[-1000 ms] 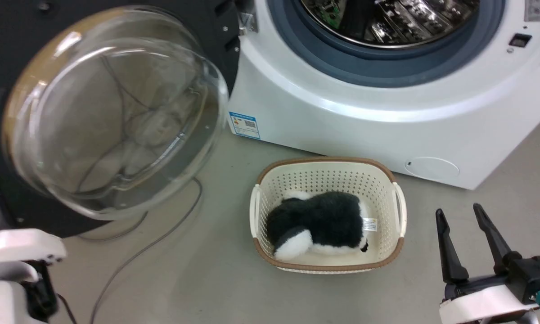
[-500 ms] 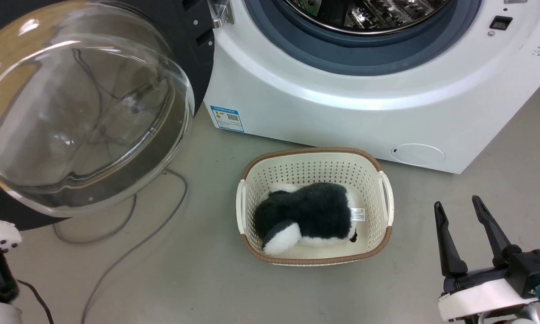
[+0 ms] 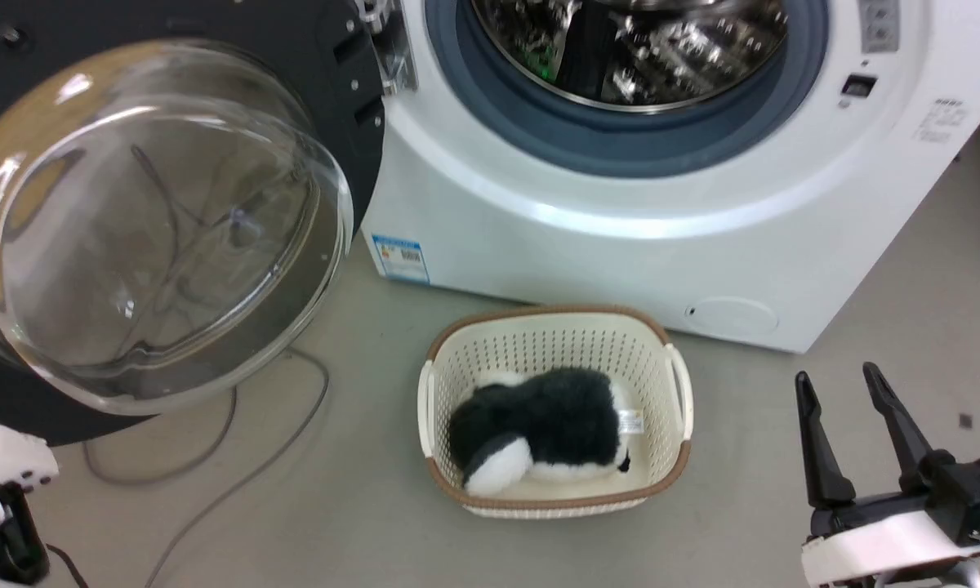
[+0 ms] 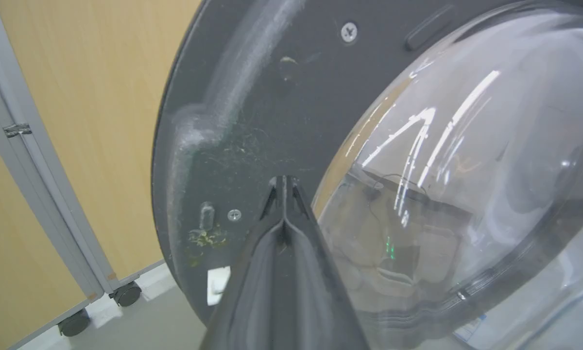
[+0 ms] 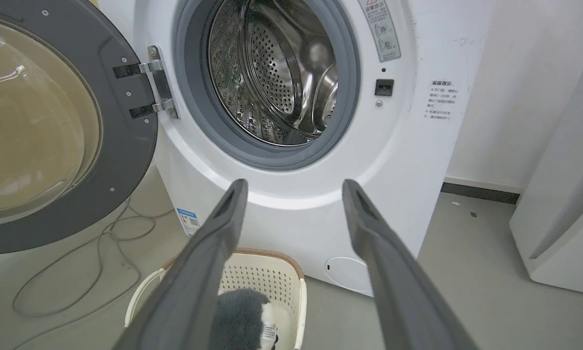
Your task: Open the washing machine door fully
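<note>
Head view: the washing machine door hung wide open at 9 to 10 o'clock, its glass bowl facing the camera. It was hinged on the left of the washing machine, which ran across 12 to 2. The opening looked close to its full swing (a judgement only).

- Risk: cables lay on the floor under the door's lower edge, so a wheeled base rolling that way could snag them.
- Risk: the basket with the plush toy sat at 6, just in front of the machine, where a low arm sweep could knock it.
- The right fingers stood spread at 4 to 5, empty and well apart from the door. A pale left forearm showed at 8.

Left wrist view: the left fingers were pressed together into one blade, tip at the door's black inner ring, beside the glass. I could not tell whether they touched.

- Risk: the tip could skid off the glossy ring onto the curved glass.
- Risk: a hard push could drive the door toward the wooden panel at 9.

Right wrist view: the right fingers were splayed, pointing at the machine's front below the drum. The door was at 9, and its hinge looked nearly folded back, so overtravel would load it.
</note>
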Robot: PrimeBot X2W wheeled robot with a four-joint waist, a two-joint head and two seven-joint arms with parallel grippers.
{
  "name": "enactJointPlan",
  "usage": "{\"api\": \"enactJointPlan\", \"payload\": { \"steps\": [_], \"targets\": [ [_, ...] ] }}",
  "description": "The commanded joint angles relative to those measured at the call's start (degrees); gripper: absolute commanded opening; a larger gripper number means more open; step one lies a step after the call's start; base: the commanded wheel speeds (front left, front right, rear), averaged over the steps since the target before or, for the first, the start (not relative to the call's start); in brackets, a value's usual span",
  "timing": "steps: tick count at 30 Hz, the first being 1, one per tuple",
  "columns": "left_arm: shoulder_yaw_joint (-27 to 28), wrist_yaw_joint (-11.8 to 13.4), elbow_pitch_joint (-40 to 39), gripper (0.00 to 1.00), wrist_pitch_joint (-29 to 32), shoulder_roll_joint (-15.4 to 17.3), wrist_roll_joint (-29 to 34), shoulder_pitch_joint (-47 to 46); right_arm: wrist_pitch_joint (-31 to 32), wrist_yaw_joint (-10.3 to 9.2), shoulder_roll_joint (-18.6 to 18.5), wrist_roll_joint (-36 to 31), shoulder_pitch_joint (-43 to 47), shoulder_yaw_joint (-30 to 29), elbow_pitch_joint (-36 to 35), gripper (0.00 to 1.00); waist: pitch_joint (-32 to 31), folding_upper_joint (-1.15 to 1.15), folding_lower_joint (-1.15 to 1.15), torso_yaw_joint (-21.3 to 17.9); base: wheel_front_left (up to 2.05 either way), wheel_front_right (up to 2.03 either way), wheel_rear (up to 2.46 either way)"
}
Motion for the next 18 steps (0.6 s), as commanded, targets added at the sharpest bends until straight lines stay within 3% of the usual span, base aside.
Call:
{"api": "enactJointPlan", "payload": {
  "steps": [1, 10, 18],
  "targets": [
    [0.0, -0.4, -1.1, 0.00, 0.1, -0.2, 0.6, 1.1, -0.2, 0.03, 0.1, 0.6, 0.7, -0.3, -0.1, 1.00, -1.2, 0.00, 0.00, -0.3, 0.00, 0.00, 0.00],
    [-3.2, -2.7, -14.3, 0.00, 0.1, -5.6, 4.9, 7.3, -0.2, 0.03, 0.1, 1.6, 2.7, -1.6, -1.0, 1.00, -4.9, 0.00, 0.00, -0.8, 0.00, 0.00, 0.00],
    [-9.7, -5.0, -22.5, 0.00, 0.1, -9.2, 6.9, 13.7, -0.2, 0.03, 0.1, 2.0, 4.1, -2.0, -1.2, 1.00, -7.2, 0.00, 0.00, -2.7, 0.00, 0.00, 0.00]
  ]
}}
